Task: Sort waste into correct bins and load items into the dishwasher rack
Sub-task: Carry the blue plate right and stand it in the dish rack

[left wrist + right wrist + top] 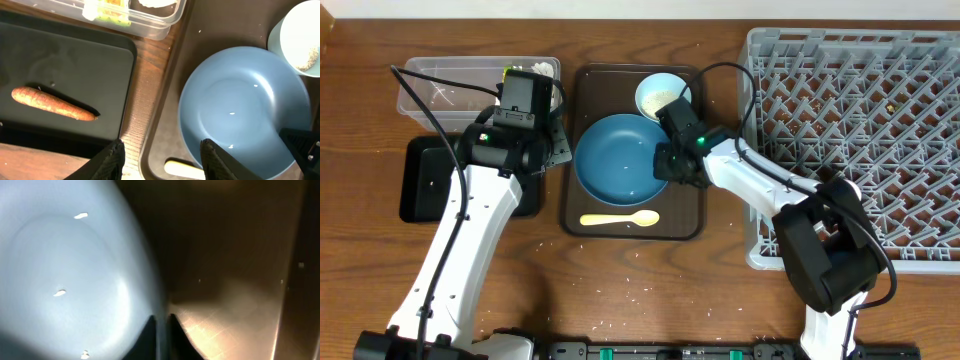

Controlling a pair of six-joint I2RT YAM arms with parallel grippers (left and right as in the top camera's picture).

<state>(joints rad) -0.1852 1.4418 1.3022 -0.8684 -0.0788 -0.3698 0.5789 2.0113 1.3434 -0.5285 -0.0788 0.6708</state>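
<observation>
Right gripper (161, 324) tight on blue plate (70, 275)

My table (650, 270) is brown wood with a clear grain, and it fills most of the overhead view. Light from above falls evenly on it, leaving only soft, short shadows.

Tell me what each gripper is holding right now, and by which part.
The right gripper pinches the large dark blue round plate by its rim. The left gripper is open and holds nothing.
</observation>
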